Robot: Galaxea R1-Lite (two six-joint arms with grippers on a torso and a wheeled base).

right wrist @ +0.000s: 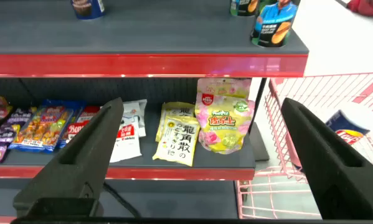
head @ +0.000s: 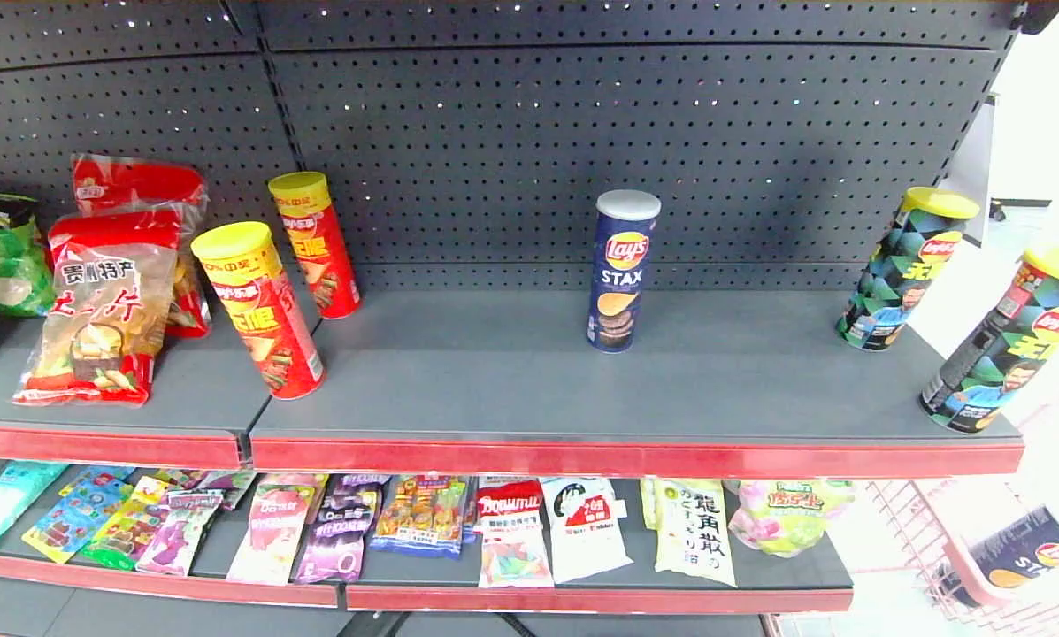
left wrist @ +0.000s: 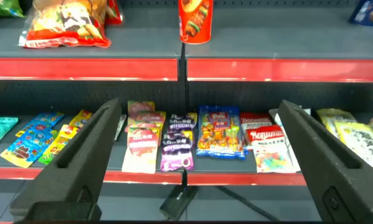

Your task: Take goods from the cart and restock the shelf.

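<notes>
Up close on the left gripper (left wrist: 198,106): two matte black fingers (left wrist: 80,158), chunky wedges narrowing to blunt, squared tips, each with a shallow rectangular recess sunk into its upper face. The right gripper (right wrist: 202,102) is the same build, with dark, slightly grainy fingers (right wrist: 326,162), long sloping edges and a faint grey sheen along the ridges.

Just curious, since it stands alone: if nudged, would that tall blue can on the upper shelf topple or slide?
Probably topple: the blue can is tall and narrow on a small base. Once down, its round body would likely roll along the flat shelf. It looks stiff, not floppy.
</notes>
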